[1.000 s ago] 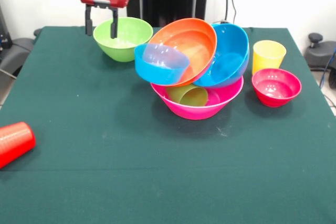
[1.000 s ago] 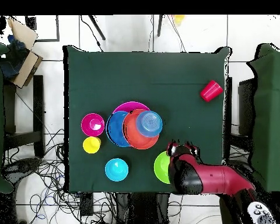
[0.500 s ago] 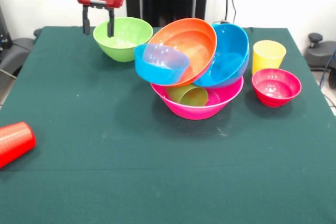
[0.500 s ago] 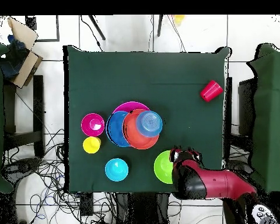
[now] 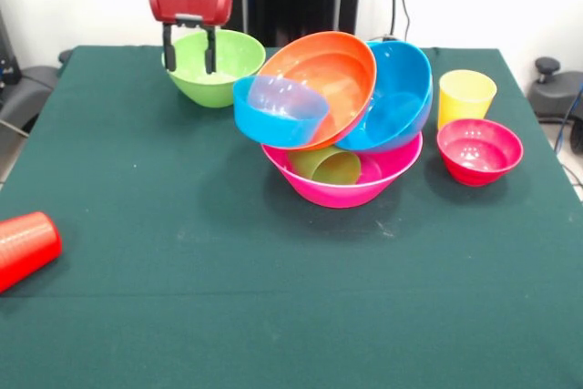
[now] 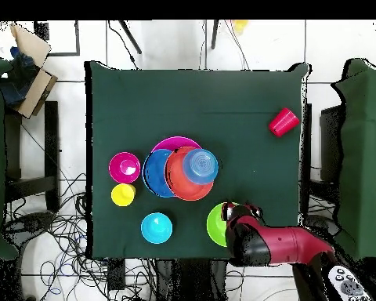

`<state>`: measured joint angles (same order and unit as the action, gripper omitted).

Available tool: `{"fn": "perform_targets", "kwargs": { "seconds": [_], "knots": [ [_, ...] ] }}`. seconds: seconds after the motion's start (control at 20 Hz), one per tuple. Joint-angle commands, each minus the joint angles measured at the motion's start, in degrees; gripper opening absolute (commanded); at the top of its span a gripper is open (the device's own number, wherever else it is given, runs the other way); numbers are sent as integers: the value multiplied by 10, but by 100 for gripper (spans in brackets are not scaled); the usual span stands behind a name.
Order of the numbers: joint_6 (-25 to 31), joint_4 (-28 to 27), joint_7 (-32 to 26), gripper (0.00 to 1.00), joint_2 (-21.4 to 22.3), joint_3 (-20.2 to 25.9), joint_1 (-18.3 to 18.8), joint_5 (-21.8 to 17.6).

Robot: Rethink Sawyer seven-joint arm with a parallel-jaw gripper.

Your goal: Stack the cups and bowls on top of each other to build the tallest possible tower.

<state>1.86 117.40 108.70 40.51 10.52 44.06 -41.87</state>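
My gripper (image 5: 189,63) is open and hangs over the left rim of the lime green bowl (image 5: 228,66). One finger is at the rim, the other over the bowl's inside. The tower stands mid-table on the biggest pink bowl (image 5: 342,179), which holds a green cup (image 5: 328,167). An orange bowl (image 5: 328,79), a large blue bowl (image 5: 399,97) and a small translucent blue bowl (image 5: 278,111) lean tilted on it. A yellow cup (image 5: 466,96) and a magenta-red bowl (image 5: 479,150) stand to the right. A red cup (image 5: 25,248) lies on its side at the left edge. In the overhead view, the gripper (image 6: 240,210) is at the lime bowl (image 6: 215,226).
A cyan bowl (image 6: 157,227) stands near the table edge in the overhead view, hidden behind the tower in the front view. Dark green cloth (image 5: 273,298) covers the table. Cables and chairs surround it on the floor.
My gripper has moved right in the front view and dropped a little. It stayed over the lime green bowl's left rim. The bowls and cups have not moved.
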Motion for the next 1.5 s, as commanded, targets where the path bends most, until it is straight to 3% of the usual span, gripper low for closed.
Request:
{"fn": "perform_targets", "kwargs": {
  "seconds": [0.05, 0.45, 0.8, 0.95, 1.1, 1.5],
  "knots": [
    [15, -48, -15, 100, -24, 52, -14, -43],
    [-8, -96, 2, 100, -67, 22, -52, -44],
    [-11, -113, 3, 100, -80, 15, -61, -43],
    [-41, -107, 10, 100, -77, 25, -49, -47],
    [-118, -83, 22, 100, -57, 31, -33, -66],
    [-123, -28, 41, 100, 7, 101, 23, -83]
  ]
}}
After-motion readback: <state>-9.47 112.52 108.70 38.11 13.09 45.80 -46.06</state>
